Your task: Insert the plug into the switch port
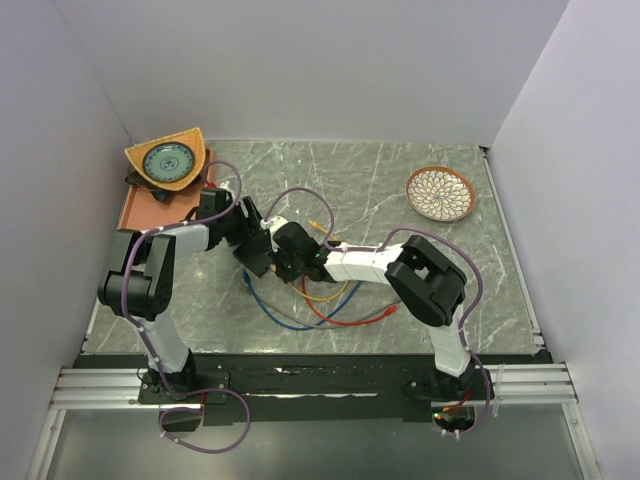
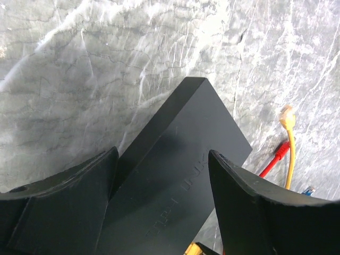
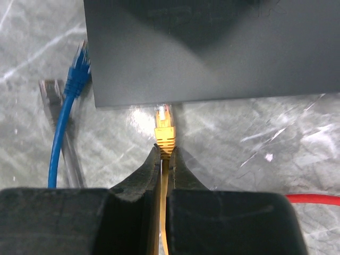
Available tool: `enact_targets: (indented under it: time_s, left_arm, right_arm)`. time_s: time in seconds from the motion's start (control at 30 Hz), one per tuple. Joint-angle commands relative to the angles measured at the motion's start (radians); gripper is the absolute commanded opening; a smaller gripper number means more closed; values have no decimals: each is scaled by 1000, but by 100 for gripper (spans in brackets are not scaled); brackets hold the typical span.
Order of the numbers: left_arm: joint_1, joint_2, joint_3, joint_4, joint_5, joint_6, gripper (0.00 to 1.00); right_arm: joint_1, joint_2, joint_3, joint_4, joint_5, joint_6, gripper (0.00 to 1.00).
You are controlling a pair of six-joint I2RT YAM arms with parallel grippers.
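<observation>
Far left, the orange tray sits at the back corner of the desk, well out of play. Your action is all in the middle.

Your left tool is set wide, one finger on each side of the switch. The matte-black box lies flat on the desk between them. The left finger looks to be against the box's edge, but from the left wrist view you can't tell whether the pair is actually pressing.

I'd bank on that box being light and ready to skate on this smooth stone. It looks like it needs bracing by its long sides, right where that tool sits.

Move across to the plug. It's yellow, nose-on to the near edge of the switch, and its tip is touching or just beside that edge. The switch port itself is hidden in the shadow under the edge, so you can't confirm the line-up.

Your right tool is pinched down narrow on the yellow cable, just behind the plug's boot. That looks like the right place to hold. The cable is probably limp and would buckle if held further back. The plug is small hard plastic, and its latch tab is likely easy to snap. A straight, gentle push seems the call.

A blue cable lies just left of the plug, and a red cable trails off right. Far right, the patterned bowl stands well apart.
</observation>
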Motion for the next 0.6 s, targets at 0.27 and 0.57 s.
enact_targets:
  time_s: [0.27, 0.57]
  left_arm:
    - [-18, -15, -91, -137, 56, -44, 73]
    - [-26, -15, -111, -105, 88, -24, 72]
  right_arm:
    - [8, -5, 61, 175, 141, 38, 0]
    - [9, 27, 98, 161, 20, 1, 0]
